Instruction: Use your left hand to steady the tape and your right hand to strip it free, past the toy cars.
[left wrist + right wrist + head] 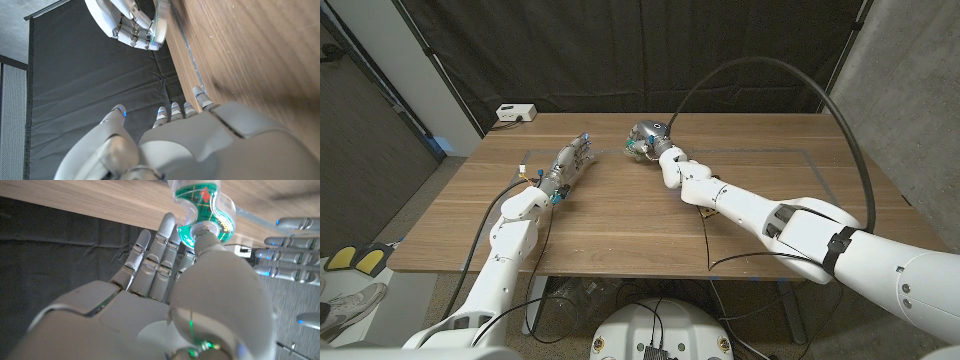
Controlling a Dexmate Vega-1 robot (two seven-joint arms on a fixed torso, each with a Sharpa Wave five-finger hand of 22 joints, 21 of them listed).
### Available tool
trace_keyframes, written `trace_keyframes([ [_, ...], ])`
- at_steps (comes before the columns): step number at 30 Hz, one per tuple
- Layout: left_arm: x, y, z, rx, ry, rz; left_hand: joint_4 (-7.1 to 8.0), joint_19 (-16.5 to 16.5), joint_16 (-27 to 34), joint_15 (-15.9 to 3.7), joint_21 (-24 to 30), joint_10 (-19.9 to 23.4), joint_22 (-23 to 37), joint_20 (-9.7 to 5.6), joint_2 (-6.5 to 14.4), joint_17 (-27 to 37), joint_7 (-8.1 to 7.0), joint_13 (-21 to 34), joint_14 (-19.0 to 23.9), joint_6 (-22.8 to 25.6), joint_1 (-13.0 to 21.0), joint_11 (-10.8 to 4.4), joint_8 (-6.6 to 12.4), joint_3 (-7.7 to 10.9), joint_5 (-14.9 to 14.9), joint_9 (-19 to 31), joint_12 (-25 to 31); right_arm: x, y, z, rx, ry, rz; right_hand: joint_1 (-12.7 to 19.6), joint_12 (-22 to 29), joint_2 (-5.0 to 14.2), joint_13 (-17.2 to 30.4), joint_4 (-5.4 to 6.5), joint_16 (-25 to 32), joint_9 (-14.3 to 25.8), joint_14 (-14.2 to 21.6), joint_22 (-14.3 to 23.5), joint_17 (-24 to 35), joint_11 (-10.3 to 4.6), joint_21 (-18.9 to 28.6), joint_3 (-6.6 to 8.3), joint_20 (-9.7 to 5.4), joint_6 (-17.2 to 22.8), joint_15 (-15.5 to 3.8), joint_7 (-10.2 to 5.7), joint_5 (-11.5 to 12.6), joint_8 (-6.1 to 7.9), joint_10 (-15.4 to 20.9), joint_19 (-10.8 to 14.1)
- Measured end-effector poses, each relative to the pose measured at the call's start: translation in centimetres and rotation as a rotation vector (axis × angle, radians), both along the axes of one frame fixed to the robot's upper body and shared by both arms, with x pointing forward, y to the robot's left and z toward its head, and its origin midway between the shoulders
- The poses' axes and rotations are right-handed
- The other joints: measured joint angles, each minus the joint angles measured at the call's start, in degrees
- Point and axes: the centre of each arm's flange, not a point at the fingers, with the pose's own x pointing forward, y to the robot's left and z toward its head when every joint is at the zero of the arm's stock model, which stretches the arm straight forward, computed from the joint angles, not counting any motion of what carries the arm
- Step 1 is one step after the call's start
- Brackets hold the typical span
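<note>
A clear and green tape dispenser sits at the far middle of the wooden table. My right hand grips it. In the right wrist view the thumb presses on the dispenser's green hub, and the fingers reach behind it. My left hand is a short way to its left, holding nothing, its fingers stretched out together toward the table's far edge. In the left wrist view my left hand points along the table edge toward the right hand and the clear dispenser.
A thin grey line marks a rectangle on the tabletop. A white box with a cable lies on the table's far left corner. A black cable arcs over the right side. A black curtain hangs behind.
</note>
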Motion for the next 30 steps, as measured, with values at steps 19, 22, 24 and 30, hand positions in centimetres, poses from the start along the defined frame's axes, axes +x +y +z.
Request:
trace_keyframes([
  [19, -0.4, -0.5, 0.8, 0.074, -0.025, 0.022, -5.57, 0.0, 0.0, 1.17, -0.8, 0.7, -0.4, 2.3, -2.0, -0.3, -0.62, 0.0, 0.5, 2.9, 7.0, -1.2, 0.46, 1.5, 0.4, 0.0, 0.0, -0.4, -2.6, 0.3, 0.39, 0.063, 0.279, 0.5, 0.0, -0.45, 0.0, 0.0, -1.0, -0.1, 0.4, -0.3, -0.5, 0.2, 1.2, 0.0, 0.0, 0.4, -0.21, 0.01, 0.0, 0.2, 0.2, 0.0],
  [22, -0.5, -0.6, 1.0, 0.094, -0.034, 0.028, -7.4, 0.0, 0.0, 1.89, -0.8, 1.4, -0.3, 2.89, -2.7, -0.2, -0.3, 0.0, 1.2, 3.8, 9.3, -1.82, 0.88, 1.79, 0.4, 0.0, 0.0, -0.5, -2.8, 0.4, 0.435, 0.07, 0.319, 0.5, 0.0, -0.52, 0.0, 0.0, -1.3, 0.0, 0.7, -0.4, -0.5, 0.2, 1.2, 0.0, 0.0, 0.4, -0.51, 0.01, 0.0, 0.19, 0.2, 0.0],
  [24, -0.7, -0.7, 1.1, 0.105, -0.038, 0.027, -8.63, 0.3, 0.3, 2.14, -0.8, 1.7, -0.2, 3.17, -3.3, -0.2, -0.32, 0.0, 2.0, 4.9, 10.9, -1.84, 1.21, 2.03, 0.0, 0.1, 0.2, -0.9, -2.5, 0.7, 0.456, 0.071, 0.364, 0.5, 0.0, -0.51, 0.0, 0.0, -1.3, 0.0, 0.9, -0.5, -0.5, 0.2, 1.4, 0.0, 0.0, 0.4, -0.36, 0.0, 0.0, 0.19, 0.2, 0.0],
  [30, -1.2, -0.9, 1.8, 0.17, -0.077, 0.078, -11.64, 1.7, 1.0, 2.25, -0.8, 4.6, 0.0, 4.55, -5.2, 0.0, -0.55, 0.1, 5.2, 8.8, 15.4, -1.53, 2.21, 2.18, 0.0, 0.3, 1.2, 0.1, -3.5, 0.3, 0.581, 0.132, 0.42, 0.5, 0.0, -0.51, 0.0, 0.0, -1.3, 0.0, 1.3, -0.5, -0.5, 0.41, 2.1, 0.0, 0.04, 0.4, -0.56, 0.0, 0.0, 0.07, 0.4, 0.1],
])
